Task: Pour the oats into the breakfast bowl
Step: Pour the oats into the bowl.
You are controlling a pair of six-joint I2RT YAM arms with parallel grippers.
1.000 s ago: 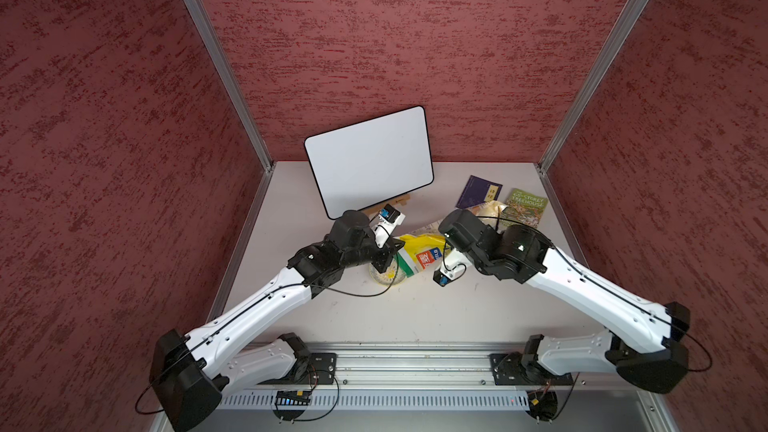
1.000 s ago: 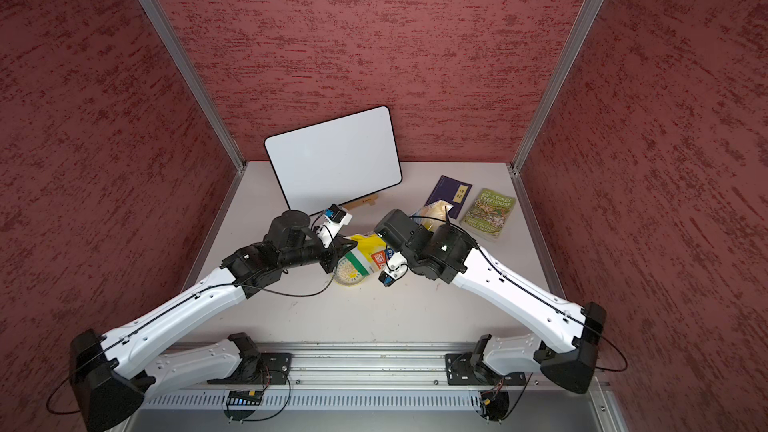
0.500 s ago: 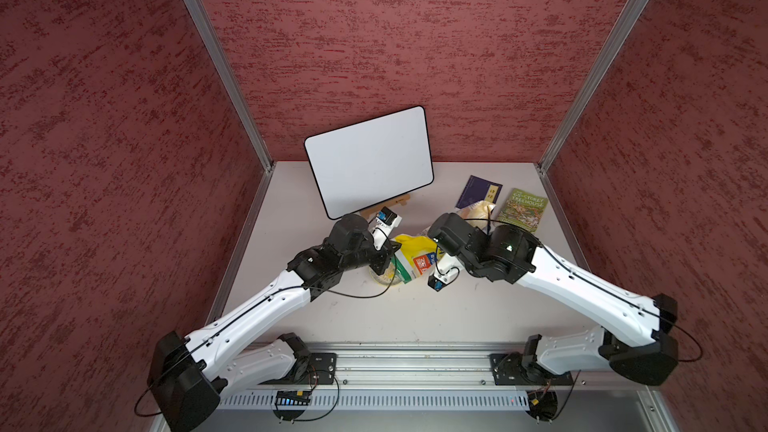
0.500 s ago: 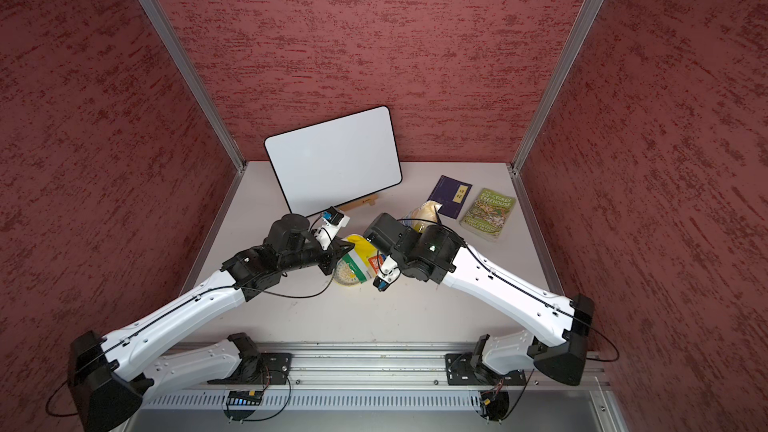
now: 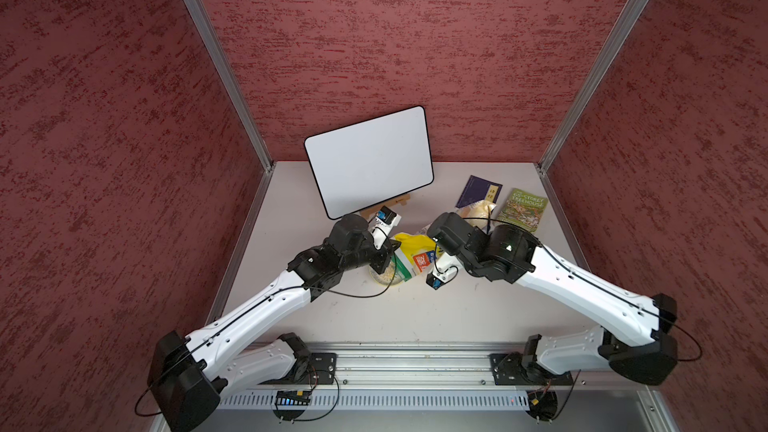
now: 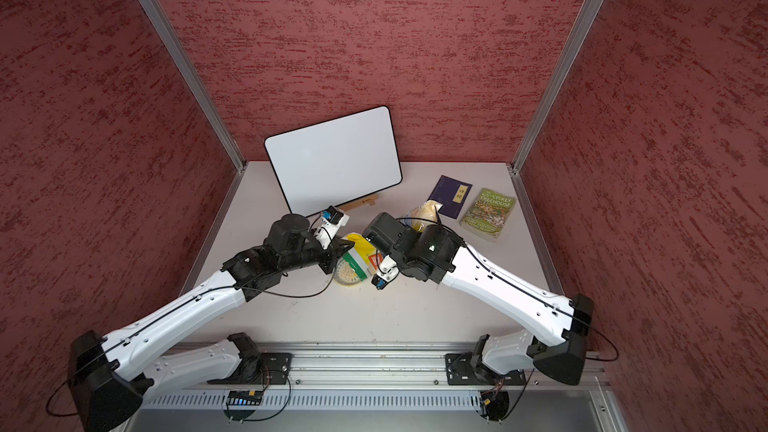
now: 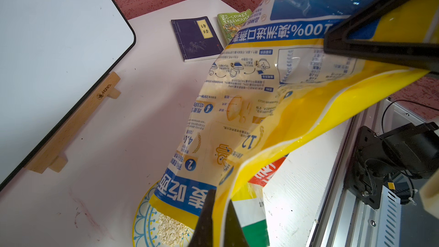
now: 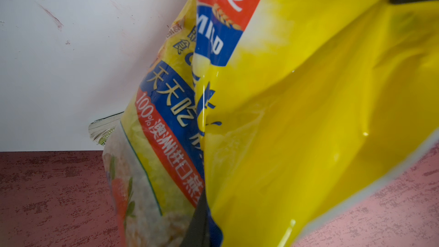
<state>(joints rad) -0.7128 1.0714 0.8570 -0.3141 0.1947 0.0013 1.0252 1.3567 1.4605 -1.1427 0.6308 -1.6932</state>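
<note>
The left end effector point(image 7: 219, 212) and right end effector point(image 8: 204, 222) each clamp the yellow bag point(image 5: 409, 243), tipping its mouth over the breakfast bowl point(image 7: 145, 224), low in the left wrist frame, so the oats point(image 7: 171, 231) land inside.

Both top views look steeply down from high in front over the whole surface point(image 5: 374, 313). Wrist views sit close against the bag point(image 7: 261, 115); the left wrist view shares bowl point(image 7: 142, 220) and books point(image 7: 194, 39) with them.

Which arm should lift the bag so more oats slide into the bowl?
Probably right. The right hand grips the raised end of the bag; the left hand pinches its mouth above the bowl, where oats already lie.
</note>
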